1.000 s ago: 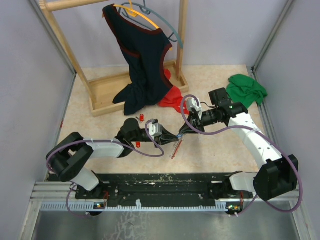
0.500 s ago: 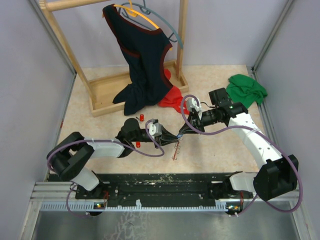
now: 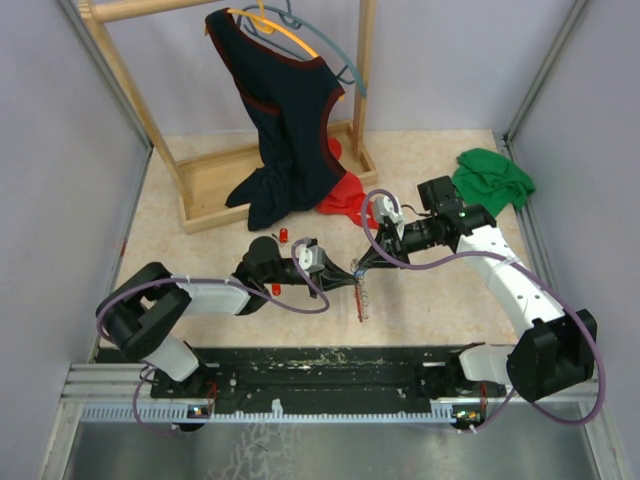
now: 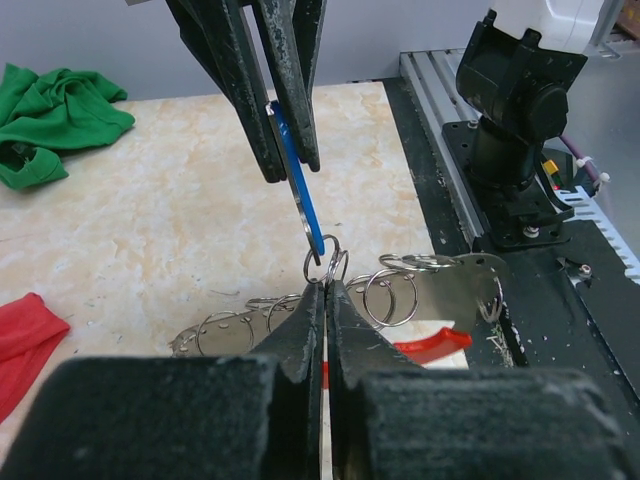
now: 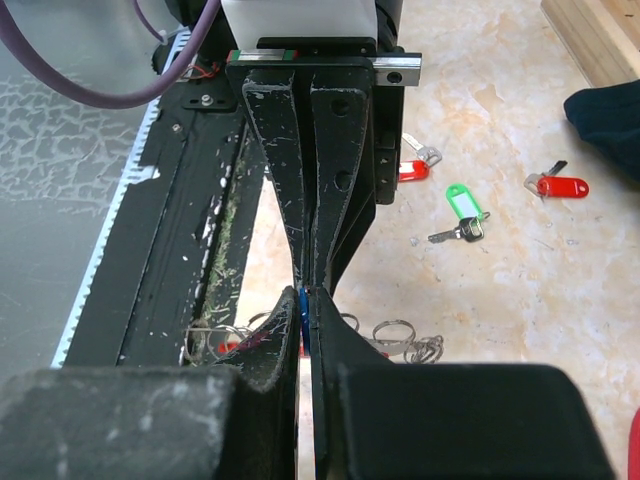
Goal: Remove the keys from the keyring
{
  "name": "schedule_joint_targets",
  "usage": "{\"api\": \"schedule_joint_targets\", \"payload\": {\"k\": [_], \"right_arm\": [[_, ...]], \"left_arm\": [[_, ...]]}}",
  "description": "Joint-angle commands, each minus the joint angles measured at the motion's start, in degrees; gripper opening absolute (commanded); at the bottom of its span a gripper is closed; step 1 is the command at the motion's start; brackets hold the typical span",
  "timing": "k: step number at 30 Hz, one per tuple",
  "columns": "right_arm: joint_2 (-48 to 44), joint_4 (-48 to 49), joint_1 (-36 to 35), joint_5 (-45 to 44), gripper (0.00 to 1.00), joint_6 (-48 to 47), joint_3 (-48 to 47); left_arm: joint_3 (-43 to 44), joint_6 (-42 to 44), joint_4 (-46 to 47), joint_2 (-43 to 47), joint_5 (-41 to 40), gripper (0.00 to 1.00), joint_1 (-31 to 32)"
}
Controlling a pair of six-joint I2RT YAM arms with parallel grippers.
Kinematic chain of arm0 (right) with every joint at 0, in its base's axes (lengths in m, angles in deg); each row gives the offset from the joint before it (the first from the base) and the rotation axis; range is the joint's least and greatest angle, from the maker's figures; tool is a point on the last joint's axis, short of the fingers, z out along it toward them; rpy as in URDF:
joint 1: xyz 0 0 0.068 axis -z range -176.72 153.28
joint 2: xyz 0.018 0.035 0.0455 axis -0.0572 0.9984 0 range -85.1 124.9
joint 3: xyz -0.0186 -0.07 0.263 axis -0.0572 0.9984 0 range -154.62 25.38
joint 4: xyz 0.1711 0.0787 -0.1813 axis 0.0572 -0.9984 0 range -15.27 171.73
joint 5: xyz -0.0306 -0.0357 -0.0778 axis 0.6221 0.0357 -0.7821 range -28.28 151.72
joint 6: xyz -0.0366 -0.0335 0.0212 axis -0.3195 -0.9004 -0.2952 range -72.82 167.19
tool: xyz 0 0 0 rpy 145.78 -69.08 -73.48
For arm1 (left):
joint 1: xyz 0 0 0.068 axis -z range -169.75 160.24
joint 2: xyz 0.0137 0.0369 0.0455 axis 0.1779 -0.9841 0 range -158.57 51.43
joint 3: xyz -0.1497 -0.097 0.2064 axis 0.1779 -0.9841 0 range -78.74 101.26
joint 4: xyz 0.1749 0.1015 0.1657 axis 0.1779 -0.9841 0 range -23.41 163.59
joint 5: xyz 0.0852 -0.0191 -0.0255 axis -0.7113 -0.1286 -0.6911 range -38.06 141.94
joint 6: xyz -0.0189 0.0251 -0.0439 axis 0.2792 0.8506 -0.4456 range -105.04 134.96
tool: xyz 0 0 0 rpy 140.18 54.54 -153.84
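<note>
My two grippers meet tip to tip above the table's middle. My left gripper (image 3: 338,271) (image 4: 326,288) is shut on a small silver ring of the keyring (image 4: 400,290), whose chain of rings and red loop (image 4: 432,346) hang just behind it. My right gripper (image 3: 360,266) (image 5: 305,300) is shut on the blue key (image 4: 298,170) (image 5: 302,308), which hangs on that same small ring. The keyring strip (image 3: 362,300) dangles below both grippers. A green key (image 5: 460,205) and two red keys (image 5: 555,186) (image 5: 412,170) lie loose on the table.
A wooden clothes rack (image 3: 215,180) with a dark garment (image 3: 285,120) stands at the back left, and a red cloth (image 3: 345,195) lies at its foot. A green cloth (image 3: 492,178) lies at the back right. The black base rail (image 3: 330,365) runs along the near edge.
The dangling keyring strip has swung to the right and now hangs nearly straight down. Both grippers stay shut in almost the same place.
</note>
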Motion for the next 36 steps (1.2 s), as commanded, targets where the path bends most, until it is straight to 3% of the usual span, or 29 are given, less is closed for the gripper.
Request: {"api": "schedule_joint_targets", "payload": {"k": [1, 18, 30, 36], "right_arm": [[-2.09, 0.76, 0.47, 1.7, 0.0, -1.28, -2.71], [-3.3, -1.1, 2.4, -5.39, 0.0, -5.49, -2.14], [-1.51, 1.82, 0.97, -2.62, 0.0, -9.76, 2.83], [-1.36, 2.62, 0.2, -2.79, 0.0, -7.17, 1.65]], "left_arm": [[0.02, -0.28, 1.64, 0.7, 0.18, 0.0, 0.35], [-4.6, 2.14, 0.84, 6.78, -6.76, 0.0, -0.01], [-6.5, -2.37, 10.05, 6.33, -11.57, 0.0, 0.12], [-7.79, -3.5, 15.36, 3.92, -14.0, 0.0, 0.19]]}}
